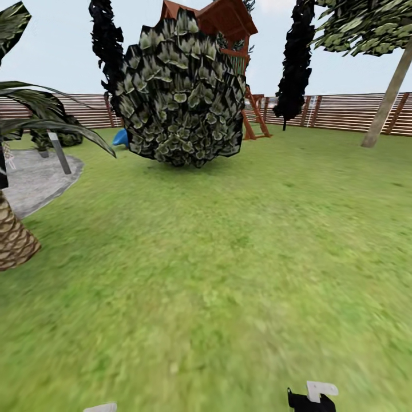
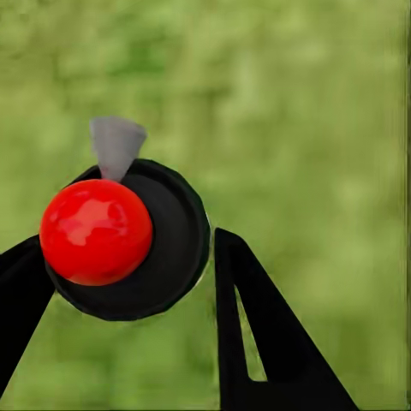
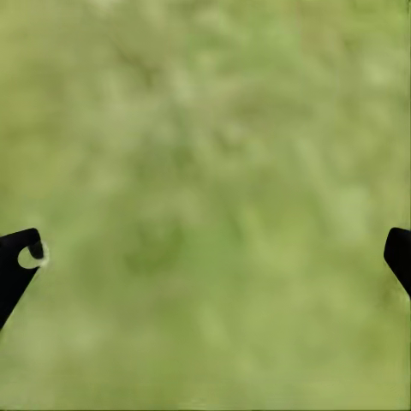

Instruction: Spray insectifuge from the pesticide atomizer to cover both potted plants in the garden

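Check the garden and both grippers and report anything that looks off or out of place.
Nothing looks spilled or damaged. The left gripper holds a dark round atomizer with a red ball top and grey nozzle, above grass. The right gripper is open over grass. Ahead, the big round bush seems to barely touch the lawn, probably a rendering quirk.

The lawn [image 1: 229, 274] carries a big round dark bush [image 1: 183, 94] far ahead, a palm trunk [image 1: 14, 237] near left, and a grey paved patch [image 1: 34, 180] at left.

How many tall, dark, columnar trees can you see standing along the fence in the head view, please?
2: one dark columnar tree rises at the upper left behind the big round bush; the other stands right of the wooden play tower. The bush may hide more.
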Robot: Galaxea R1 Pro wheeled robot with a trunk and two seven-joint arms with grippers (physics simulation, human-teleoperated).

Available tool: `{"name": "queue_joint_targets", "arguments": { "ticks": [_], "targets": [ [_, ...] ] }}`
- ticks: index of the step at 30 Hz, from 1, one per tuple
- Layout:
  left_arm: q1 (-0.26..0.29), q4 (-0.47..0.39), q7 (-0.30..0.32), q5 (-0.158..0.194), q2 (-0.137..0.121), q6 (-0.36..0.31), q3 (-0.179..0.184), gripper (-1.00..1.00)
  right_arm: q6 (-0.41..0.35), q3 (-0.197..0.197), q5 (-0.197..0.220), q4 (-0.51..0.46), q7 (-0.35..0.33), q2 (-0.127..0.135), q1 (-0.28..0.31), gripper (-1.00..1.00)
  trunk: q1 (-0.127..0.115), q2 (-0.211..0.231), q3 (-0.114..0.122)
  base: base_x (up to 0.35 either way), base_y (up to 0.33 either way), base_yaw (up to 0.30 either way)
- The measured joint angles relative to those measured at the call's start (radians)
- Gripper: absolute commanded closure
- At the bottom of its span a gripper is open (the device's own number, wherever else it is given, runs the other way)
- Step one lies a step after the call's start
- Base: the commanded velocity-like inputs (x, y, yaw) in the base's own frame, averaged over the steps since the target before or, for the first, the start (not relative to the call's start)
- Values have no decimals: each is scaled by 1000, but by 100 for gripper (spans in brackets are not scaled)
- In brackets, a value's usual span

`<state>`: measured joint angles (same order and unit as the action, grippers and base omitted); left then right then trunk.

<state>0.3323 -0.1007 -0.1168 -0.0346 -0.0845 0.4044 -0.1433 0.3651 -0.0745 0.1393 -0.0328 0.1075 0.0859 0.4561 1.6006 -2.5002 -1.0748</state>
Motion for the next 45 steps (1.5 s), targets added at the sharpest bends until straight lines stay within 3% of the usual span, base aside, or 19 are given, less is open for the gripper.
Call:
{"name": "queue_joint_targets", "arguments": {
  "ticks": [10,19,22,26,36,45],
  "targets": [
    [0,0,0,0,-1,-1,0,100,2,1,4,-1,2,-2,-1,-100,0,0,0,339,-76,8],
    [0,0,-1,0,-2,0,0,100,2,1,5,-1,2,-2,0,-100,0,0,0,318,-135,193],
    [0,-2,-1,3,-14,0,-3,100,2,1,4,-1,1,-2,0,-100,0,0,0,303,-167,23],
    [0,-4,-2,46,-30,0,-2,100,4,1,3,-1,0,-1,0,-100,0,0,0,302,-167,3],
    [0,-3,-1,61,-30,0,1,100,139,0,1,0,-3,1,-17,-100,0,0,0,302,-167,0],
    [0,-3,-1,61,-29,0,2,100,151,-1,2,0,-4,-3,-19,-100,0,0,0,324,-74,45]
  ]
}}
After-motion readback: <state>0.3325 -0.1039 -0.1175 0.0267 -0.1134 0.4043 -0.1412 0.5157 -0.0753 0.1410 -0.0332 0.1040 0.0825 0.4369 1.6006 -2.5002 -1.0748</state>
